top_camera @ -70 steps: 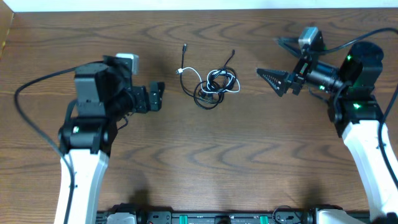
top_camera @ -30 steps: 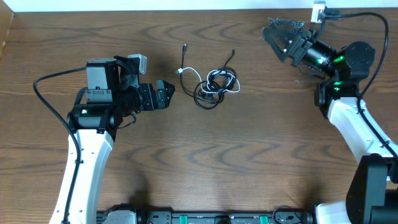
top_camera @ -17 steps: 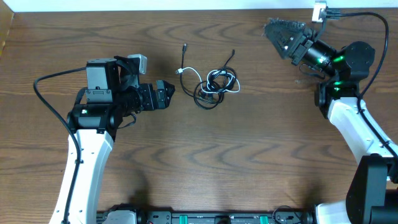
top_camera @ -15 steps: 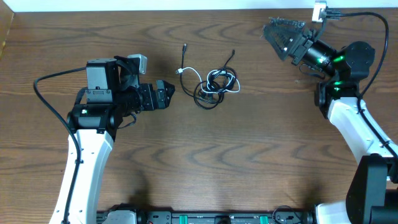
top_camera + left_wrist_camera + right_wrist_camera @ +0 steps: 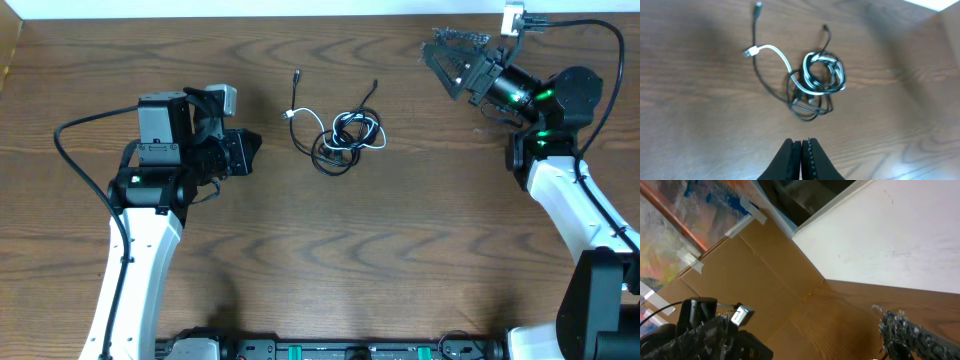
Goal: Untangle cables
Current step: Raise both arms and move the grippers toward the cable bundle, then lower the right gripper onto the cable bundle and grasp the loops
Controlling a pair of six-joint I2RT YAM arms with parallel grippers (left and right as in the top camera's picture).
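Both cables lie in a knot at the middle of the wood-grain table (image 5: pixel 350 260), toward its far edge, between the two arms and touched by neither. The black cable (image 5: pixel 298 95) runs one straight tail toward the far edge, ending in a small plug, and a second, shorter tail rises from the right of the knot. The white cable (image 5: pixel 300 116) has its plug just left of the long black tail, touching or nearly touching it; from there it arcs into the coil. In the left wrist view the white cable (image 5: pixel 775 50) winds in tight loops with the black cable (image 5: pixel 754 35); which strand passes over which inside the coil cannot be told. The left gripper (image 5: pixel 245 152) sits left of the knot, pointing at it, with bare table between; its jaws are pressed together on nothing, as the left gripper (image 5: pixel 800 159) shows at the bottom of its own camera. The right gripper (image 5: pixel 440 52) is up at the far right, well apart from the cables, jaws spread wide and empty. From its own camera the right gripper (image 5: pixel 805 322) faces away from the knot: a cardboard wall (image 5: pixel 765 260), a white panel (image 5: pixel 890 230) and the left arm (image 5: pixel 696 311) fill the view, no cable visible. A thick black wire (image 5: pixel 60 135) loops off the left arm's outer side, away from the knot.
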